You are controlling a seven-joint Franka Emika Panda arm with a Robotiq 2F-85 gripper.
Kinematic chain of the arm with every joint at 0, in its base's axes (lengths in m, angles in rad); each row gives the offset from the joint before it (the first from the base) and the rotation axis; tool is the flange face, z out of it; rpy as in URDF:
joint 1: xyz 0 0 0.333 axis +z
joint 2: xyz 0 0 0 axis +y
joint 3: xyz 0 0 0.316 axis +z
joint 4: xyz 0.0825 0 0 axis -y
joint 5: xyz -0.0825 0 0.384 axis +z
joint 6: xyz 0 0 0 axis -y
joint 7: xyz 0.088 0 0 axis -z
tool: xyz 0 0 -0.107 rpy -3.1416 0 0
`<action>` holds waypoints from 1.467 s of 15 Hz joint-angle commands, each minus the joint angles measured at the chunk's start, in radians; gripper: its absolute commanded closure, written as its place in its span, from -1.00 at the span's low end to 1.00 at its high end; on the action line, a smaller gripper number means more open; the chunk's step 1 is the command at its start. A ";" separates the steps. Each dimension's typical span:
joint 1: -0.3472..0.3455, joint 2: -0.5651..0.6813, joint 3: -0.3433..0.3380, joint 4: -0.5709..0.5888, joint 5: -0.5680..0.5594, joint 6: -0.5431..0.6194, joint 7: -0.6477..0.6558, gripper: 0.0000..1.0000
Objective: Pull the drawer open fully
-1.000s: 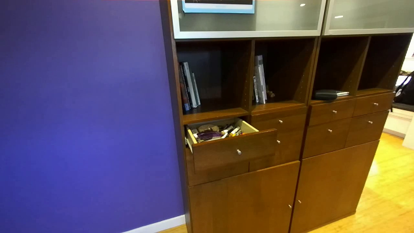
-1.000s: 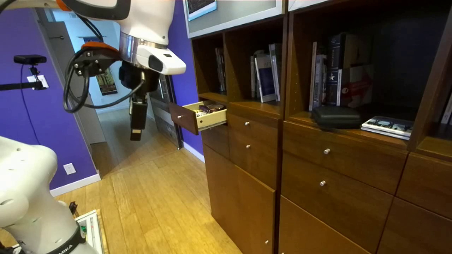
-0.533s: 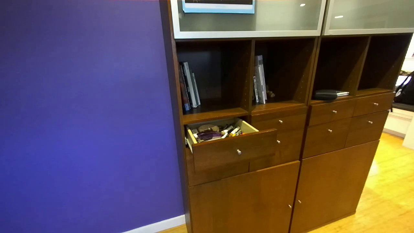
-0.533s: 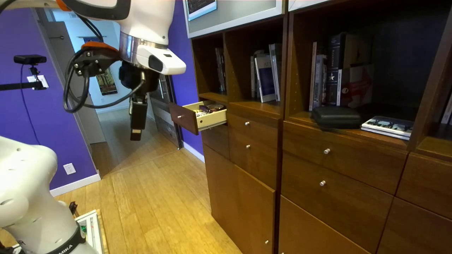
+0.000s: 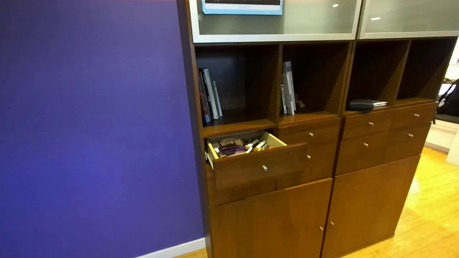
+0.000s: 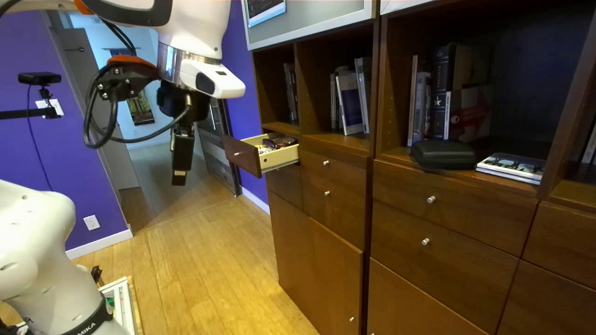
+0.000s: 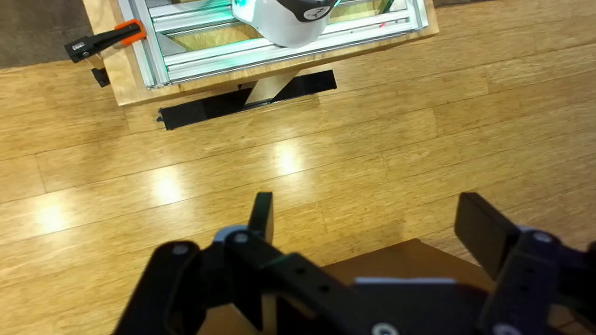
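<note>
No visible change: drawer (image 5: 247,171) stays out mid-frame in both exterior views, claw (image 7: 365,211) spread low in wrist view, pull likely done.

I read "MIKA" on the black band (image 6: 94,322) round the arm (image 6: 49,274); a white star (image 6: 437,101) marks a dark book spine (image 6: 440,122) below its top edge.

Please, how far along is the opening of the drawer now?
Done: the drawer stands pulled out, clutter showing inside. In hand: nothing; the gripper is open, apart from the drawer. Left: perhaps a further pull; whether the drawer is fully open, I cannot tell.
</note>
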 commanded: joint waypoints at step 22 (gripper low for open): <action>0.268 0.111 0.376 0.281 -0.046 -0.005 -0.060 -1.00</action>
